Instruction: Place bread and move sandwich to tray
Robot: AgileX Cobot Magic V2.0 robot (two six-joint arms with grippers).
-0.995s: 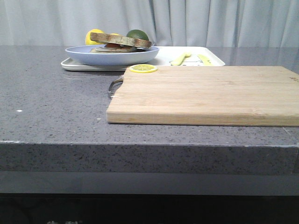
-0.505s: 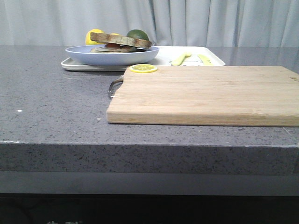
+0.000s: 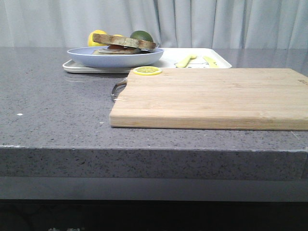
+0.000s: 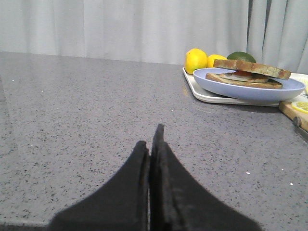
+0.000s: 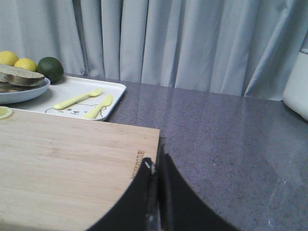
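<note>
The sandwich [image 3: 118, 49] lies in a pale blue plate [image 3: 86, 60] that stands on the left end of the white tray [image 3: 171, 57] at the back of the counter. A plain brown-crusted slice of bread [image 3: 124, 41] lies on top of it; in the left wrist view this slice [image 4: 251, 69] rests over the red filling and lower slice [image 4: 243, 82]. My left gripper [image 4: 150, 135] is shut and empty, low over bare counter, well short of the plate [image 4: 211, 83]. My right gripper [image 5: 156, 161] is shut and empty at the cutting board's near right corner. Neither gripper shows in the front view.
A light wooden cutting board [image 3: 211, 96] with a metal handle [image 3: 118, 89] fills the middle right; a lemon slice [image 3: 147, 70] lies on its far left corner. Yellow fork and spoon [image 3: 185, 60] lie on the tray. Lemons [image 3: 96, 36] and a green fruit [image 3: 142, 35] sit behind the plate. A white object [image 5: 296, 91] stands far right.
</note>
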